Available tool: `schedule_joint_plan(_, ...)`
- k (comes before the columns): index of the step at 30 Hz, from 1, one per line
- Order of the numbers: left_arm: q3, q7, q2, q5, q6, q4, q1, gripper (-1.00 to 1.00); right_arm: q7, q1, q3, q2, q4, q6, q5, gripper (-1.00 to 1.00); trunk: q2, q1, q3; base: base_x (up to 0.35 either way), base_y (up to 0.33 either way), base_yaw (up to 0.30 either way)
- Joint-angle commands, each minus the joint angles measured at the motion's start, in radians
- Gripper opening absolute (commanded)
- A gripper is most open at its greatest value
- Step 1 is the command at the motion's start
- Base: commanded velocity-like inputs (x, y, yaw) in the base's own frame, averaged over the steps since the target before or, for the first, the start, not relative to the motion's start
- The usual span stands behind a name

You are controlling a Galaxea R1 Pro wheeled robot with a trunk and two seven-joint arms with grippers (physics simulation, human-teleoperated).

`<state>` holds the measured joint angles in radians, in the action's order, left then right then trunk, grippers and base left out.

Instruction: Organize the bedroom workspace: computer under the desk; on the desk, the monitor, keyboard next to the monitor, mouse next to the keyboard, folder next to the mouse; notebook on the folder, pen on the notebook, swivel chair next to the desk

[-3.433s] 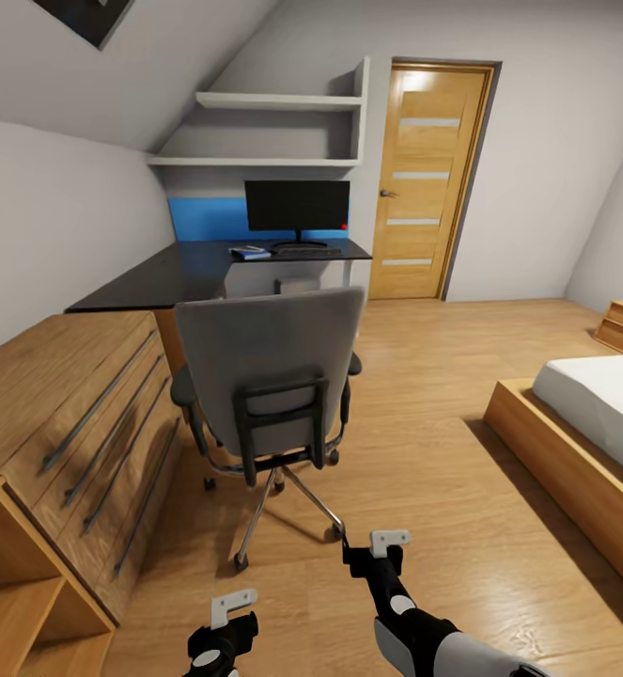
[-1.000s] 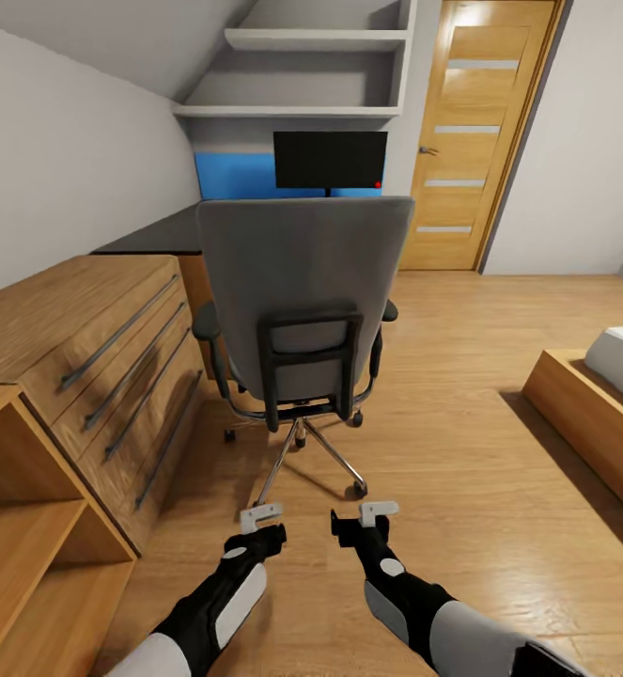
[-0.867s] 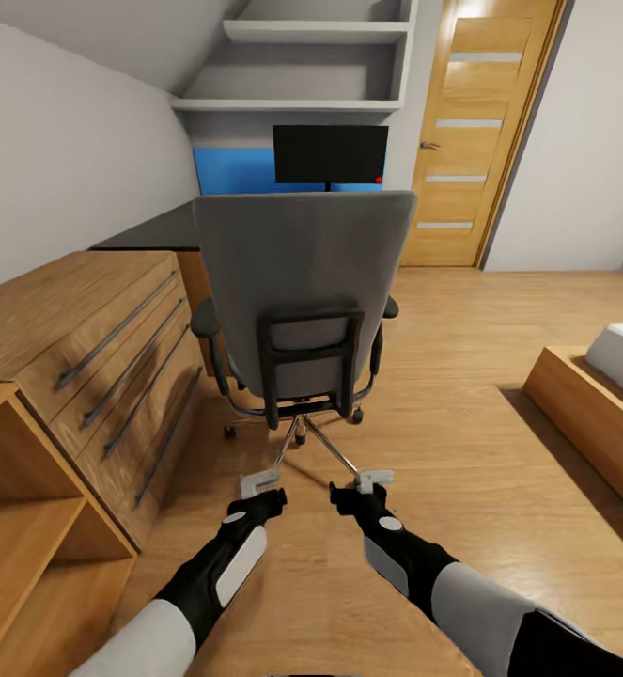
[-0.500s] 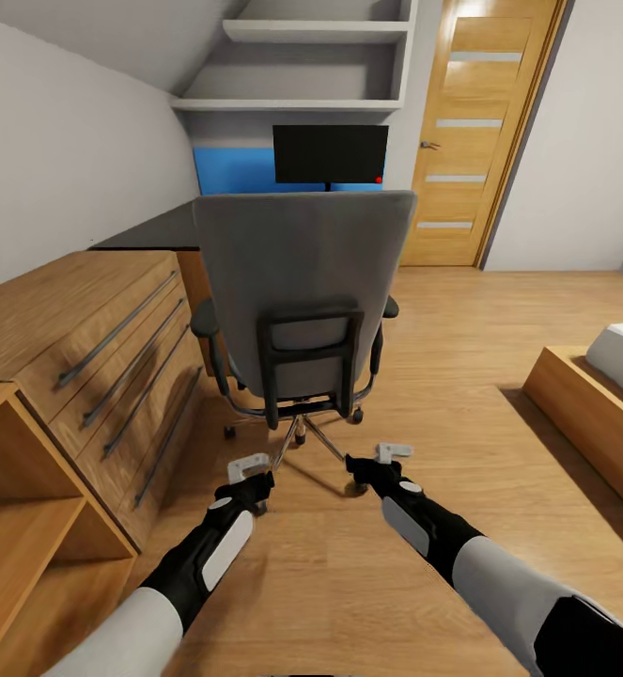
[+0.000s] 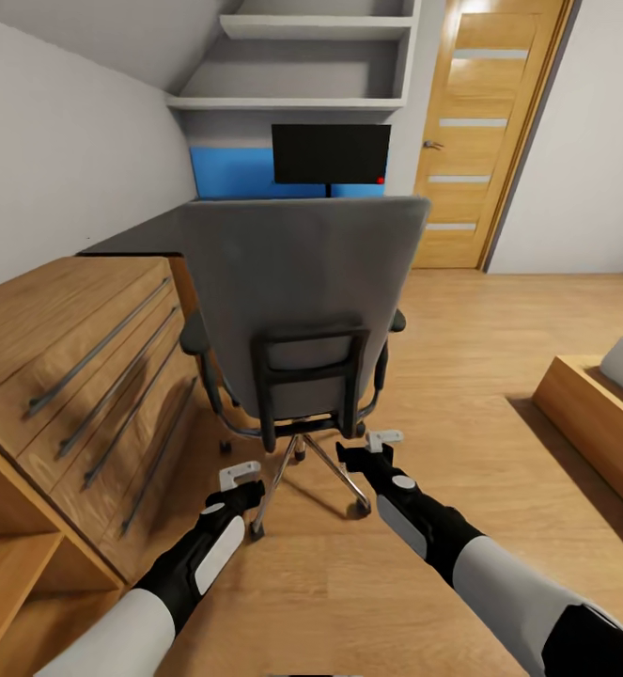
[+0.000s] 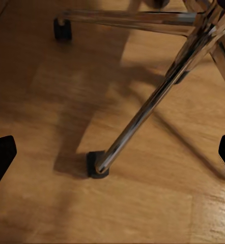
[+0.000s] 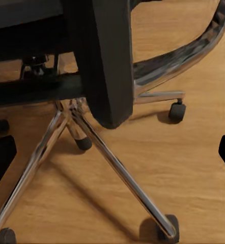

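We roll in close behind the swivel chair (image 5: 297, 310), both arms now raised toward it.

Compared with half a second ago, the chair's grey back looms larger and hides most of the desk (image 5: 147, 242); the monitor (image 5: 331, 153) stands on it beyond. Our left gripper (image 5: 239, 473) and right gripper (image 5: 383, 439) hang empty on either side of the chrome base, jaws spread wide in both wrist views. The seat is hidden, so we cannot tell whether the folder lies there. We judge that the chair is what we handle next.
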<state>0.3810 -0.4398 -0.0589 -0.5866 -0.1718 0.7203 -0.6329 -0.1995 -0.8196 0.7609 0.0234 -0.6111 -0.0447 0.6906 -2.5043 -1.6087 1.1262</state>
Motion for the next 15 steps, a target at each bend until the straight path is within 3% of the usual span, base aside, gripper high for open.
schedule_joint_plan(1, 0.004, -0.008, 0.001, -0.006, -0.003, -0.003, -0.001, 1.0, -0.008, 0.0, 0.009, 0.001, -0.001, -0.013, 0.003, 1.0, 0.0, 0.0, 0.001, 0.288, 0.0, 0.0)
schedule_joint_plan(8, 0.005, -0.008, 0.001, 0.001, 0.011, -0.043, -0.001, 1.0, -0.01, 0.018, 0.012, 0.001, 0.0, -0.086, -0.039, 1.0, 0.0, 0.0, 0.001, 0.304, 0.0, 0.0)
schedule_joint_plan(15, 0.005, -0.008, 0.001, 0.001, 0.045, -0.055, -0.001, 1.0, -0.011, 0.028, 0.013, 0.0, 0.003, -0.105, -0.05, 1.0, 0.0, 0.0, 0.001, 0.11, 0.0, 0.0)
